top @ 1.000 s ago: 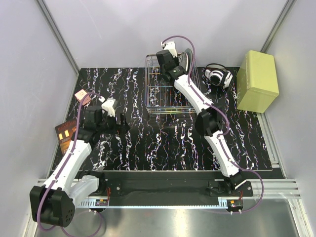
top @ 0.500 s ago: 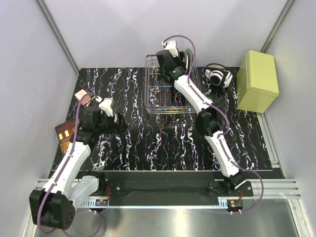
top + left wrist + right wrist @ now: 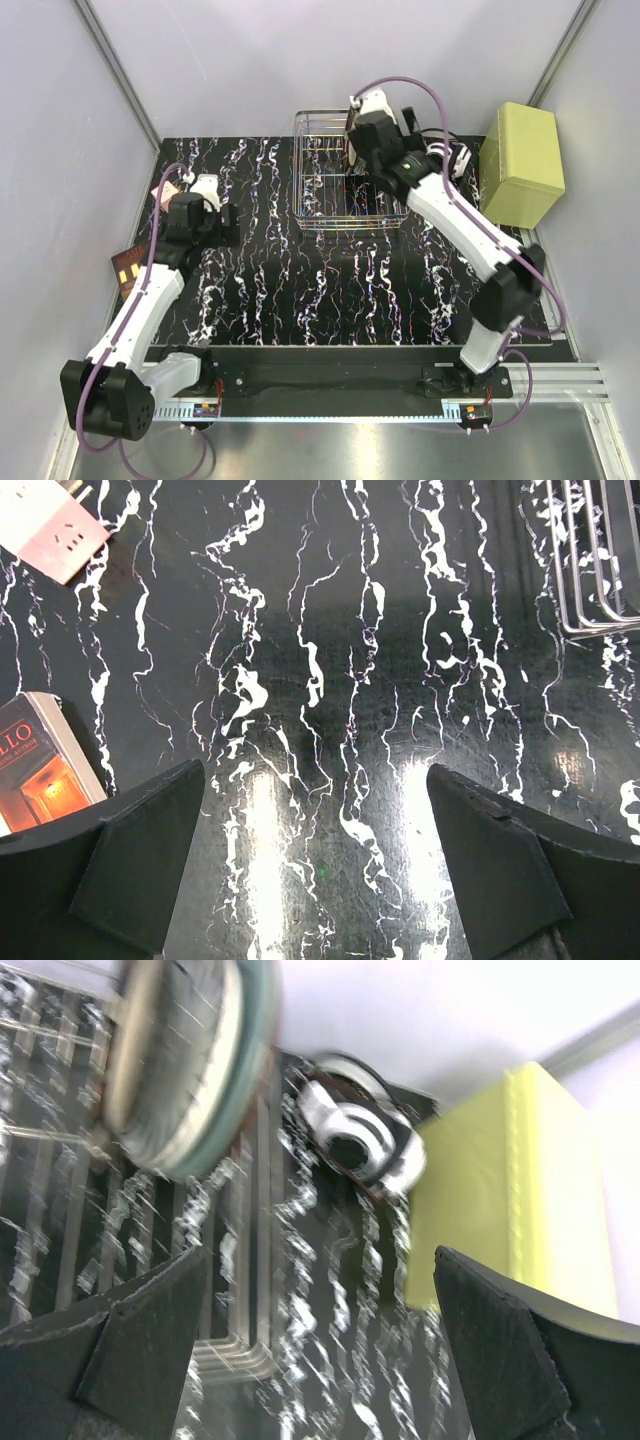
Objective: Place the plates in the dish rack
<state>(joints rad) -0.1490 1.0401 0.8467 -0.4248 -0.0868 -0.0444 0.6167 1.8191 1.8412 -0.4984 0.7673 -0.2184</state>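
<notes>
While the left claw [image 3: 315,815] hangs spread wide and empty over the black marbled surface [image 3: 300,290], well apart from the dish rack [image 3: 322,185], the right claw [image 3: 320,1300] is likewise wide open with nothing between its fingers, up at the rack's far right corner. Seen from the right wrist, the plates [image 3: 188,1070] stand on edge, packed together inside the rack, a teal rim outermost; blur hides how many. Right of the rack lies a white-and-black headset [image 3: 355,1145], then a yellow-green box [image 3: 510,1190]. Near the left claw lie a book [image 3: 40,765] and a pink plug block [image 3: 50,525].
</notes>
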